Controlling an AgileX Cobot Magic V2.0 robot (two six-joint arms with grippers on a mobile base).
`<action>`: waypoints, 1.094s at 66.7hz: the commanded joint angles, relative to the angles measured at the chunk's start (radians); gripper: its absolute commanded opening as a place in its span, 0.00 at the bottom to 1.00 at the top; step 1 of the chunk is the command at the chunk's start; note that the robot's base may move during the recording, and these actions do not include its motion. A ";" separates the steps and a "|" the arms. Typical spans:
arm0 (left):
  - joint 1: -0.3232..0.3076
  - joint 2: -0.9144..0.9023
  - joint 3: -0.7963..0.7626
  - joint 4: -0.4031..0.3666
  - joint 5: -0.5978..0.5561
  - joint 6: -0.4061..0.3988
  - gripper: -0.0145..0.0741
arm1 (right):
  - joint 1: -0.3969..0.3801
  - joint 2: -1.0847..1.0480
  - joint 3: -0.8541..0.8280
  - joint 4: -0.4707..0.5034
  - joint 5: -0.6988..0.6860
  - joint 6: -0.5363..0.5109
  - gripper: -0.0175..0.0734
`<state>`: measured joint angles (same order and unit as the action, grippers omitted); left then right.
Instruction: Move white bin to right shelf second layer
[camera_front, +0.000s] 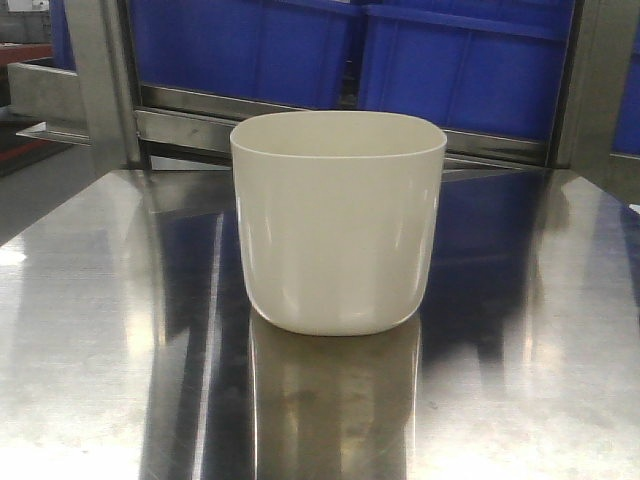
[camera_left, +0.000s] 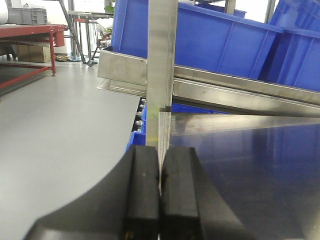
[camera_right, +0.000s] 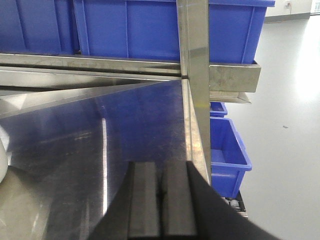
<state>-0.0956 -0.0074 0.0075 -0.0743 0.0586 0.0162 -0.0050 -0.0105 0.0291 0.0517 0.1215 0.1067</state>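
Your left gripper (camera_left: 160, 200) has its two black padded fingers (camera_left: 142, 195) clenched flat against each other with nothing between them. Your right gripper (camera_right: 161, 200) is the same deal: pads (camera_right: 177, 200) pressed together, holding nothing.

The cream-white smooth plastic tub (camera_front: 338, 225) with the rounded-square mouth sits upright, mouth up, in the middle of the mirror-like stainless-steel tabletop (camera_front: 100, 330). Neither gripper touches it. On the right wrist camera you only get a sliver of it at the frame's left edge, well off to the left of the right fingers and roughly level with their tips. The left wrist camera doesn't show it at all.

Straight ahead of the left fingertips stands a stainless-steel upright post (camera_left: 161, 60). The right fingertips have a matching steel post (camera_right: 195, 50) ahead and a touch to the right. Beyond both, big rectangular blue plastic bins (camera_front: 460, 70) sit on a sloped steel rack rail (camera_left: 240, 92). Lower down, to the right of the right fingers, there's another blue bin (camera_right: 227, 150) beside the grey floor (camera_right: 285, 150).
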 joint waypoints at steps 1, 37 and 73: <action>-0.006 -0.003 0.037 -0.009 -0.086 -0.010 0.26 | -0.006 -0.019 -0.015 -0.004 -0.086 0.000 0.25; -0.006 -0.003 0.037 -0.009 -0.086 -0.010 0.26 | -0.006 -0.019 -0.015 -0.004 -0.086 0.000 0.25; -0.006 -0.003 0.037 -0.009 -0.086 -0.010 0.26 | -0.006 -0.019 -0.015 -0.007 -0.086 0.000 0.25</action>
<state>-0.0956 -0.0074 0.0075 -0.0743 0.0586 0.0162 -0.0050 -0.0105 0.0291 0.0517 0.1215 0.1067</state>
